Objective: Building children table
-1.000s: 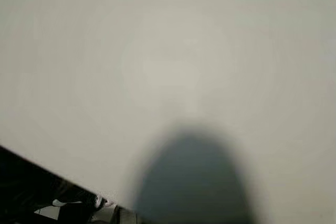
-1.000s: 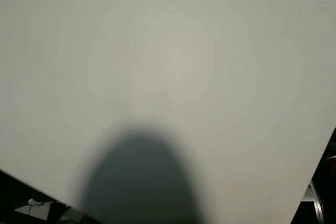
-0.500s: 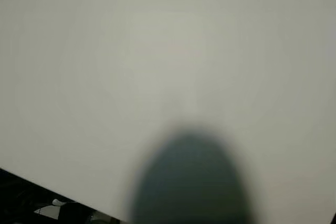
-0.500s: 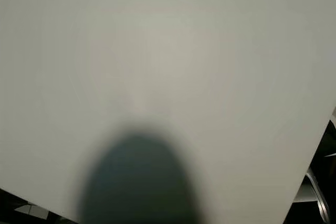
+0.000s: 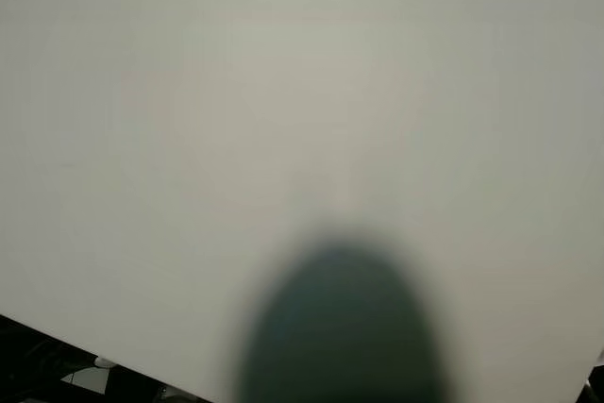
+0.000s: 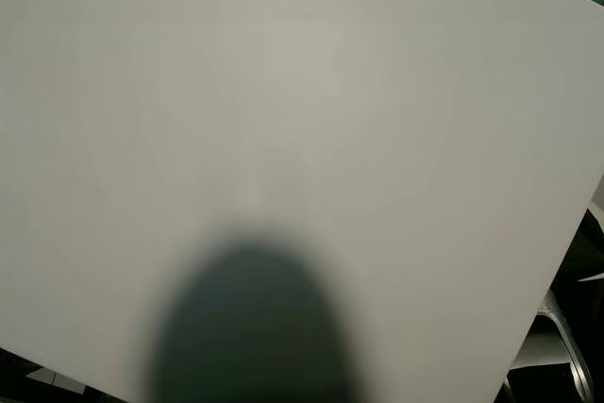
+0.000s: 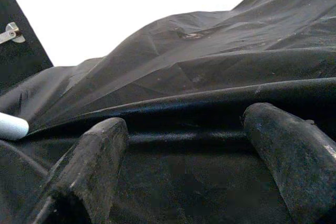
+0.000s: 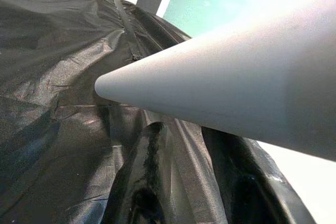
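Hovering left fingers (image 7: pixel 294 166) apart over black sheet (image 7: pixel 210 66).

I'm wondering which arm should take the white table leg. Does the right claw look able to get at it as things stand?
Probably yes. In the right wrist view the white table leg lies just beyond the right claw, over the black plastic sheet, with nothing between them. Whether they touch is unclear.

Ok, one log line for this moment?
head: white panel close to the camera, blurred | left pincer: open, empty, over black sheet | right pincer: beside white tapered leg, grip unclear
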Controlling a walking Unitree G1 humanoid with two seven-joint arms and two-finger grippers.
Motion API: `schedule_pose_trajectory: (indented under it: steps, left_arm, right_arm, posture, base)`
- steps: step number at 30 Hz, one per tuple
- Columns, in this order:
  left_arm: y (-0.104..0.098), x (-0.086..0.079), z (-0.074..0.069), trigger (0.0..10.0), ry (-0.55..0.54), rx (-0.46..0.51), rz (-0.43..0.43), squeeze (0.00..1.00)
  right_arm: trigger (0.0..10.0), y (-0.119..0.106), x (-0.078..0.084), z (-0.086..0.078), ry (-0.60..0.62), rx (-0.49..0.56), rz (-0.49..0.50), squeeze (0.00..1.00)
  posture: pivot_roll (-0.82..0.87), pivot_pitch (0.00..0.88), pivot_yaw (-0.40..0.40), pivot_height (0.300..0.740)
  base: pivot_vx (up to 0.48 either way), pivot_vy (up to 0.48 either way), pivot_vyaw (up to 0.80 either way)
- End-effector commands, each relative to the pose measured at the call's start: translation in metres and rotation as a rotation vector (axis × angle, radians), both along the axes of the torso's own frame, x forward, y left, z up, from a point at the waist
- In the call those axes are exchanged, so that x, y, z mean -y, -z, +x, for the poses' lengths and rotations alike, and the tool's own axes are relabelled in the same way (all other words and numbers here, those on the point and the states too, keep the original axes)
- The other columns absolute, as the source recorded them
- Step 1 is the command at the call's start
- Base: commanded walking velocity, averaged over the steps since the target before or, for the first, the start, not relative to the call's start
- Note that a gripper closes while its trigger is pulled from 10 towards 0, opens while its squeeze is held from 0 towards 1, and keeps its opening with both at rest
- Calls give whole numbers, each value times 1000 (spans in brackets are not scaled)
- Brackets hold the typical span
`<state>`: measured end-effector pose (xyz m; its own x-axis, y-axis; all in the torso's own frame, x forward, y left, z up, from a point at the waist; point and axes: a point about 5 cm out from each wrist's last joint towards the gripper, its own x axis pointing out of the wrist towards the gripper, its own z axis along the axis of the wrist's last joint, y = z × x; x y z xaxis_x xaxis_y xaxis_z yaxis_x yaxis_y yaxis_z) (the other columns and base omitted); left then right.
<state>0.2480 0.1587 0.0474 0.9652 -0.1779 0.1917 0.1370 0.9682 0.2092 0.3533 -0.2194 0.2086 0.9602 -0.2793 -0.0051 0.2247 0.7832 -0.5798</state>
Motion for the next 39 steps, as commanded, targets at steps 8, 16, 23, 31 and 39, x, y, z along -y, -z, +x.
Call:
schedule_pose_trajectory:
  steps: [8,16,23,31,39]
  left_arm:
    - [-12,7,-1,10000,106,20,-83,1000]
    - [-61,7,4,10000,224,173,-79,0]
    - [-108,8,6,10000,368,272,-115,0]
    - [-112,18,2,10000,434,252,-131,0]
    - [-109,20,-2,10000,444,211,-137,0]
  right_arm:
    - [10000,-17,-11,1,-47,79,-4,0]
    - [10000,-15,-12,1,-56,68,-10,0]
    - [10000,-14,-14,2,-63,63,-11,0]
    - [3804,-13,-18,2,-89,65,-32,0]
    - [10000,-14,-15,1,-88,71,-205,0]
  posture:
    - [58,0,33,740]
    - [69,0,27,740]
    - [77,0,27,740]
    - [72,0,34,740]
    - [73,0,31,740]
  base:
    - [0,0,0]
    - [0,0,0]
    - [0,0,0]
    - [0,0,0]
    - [0,0,0]
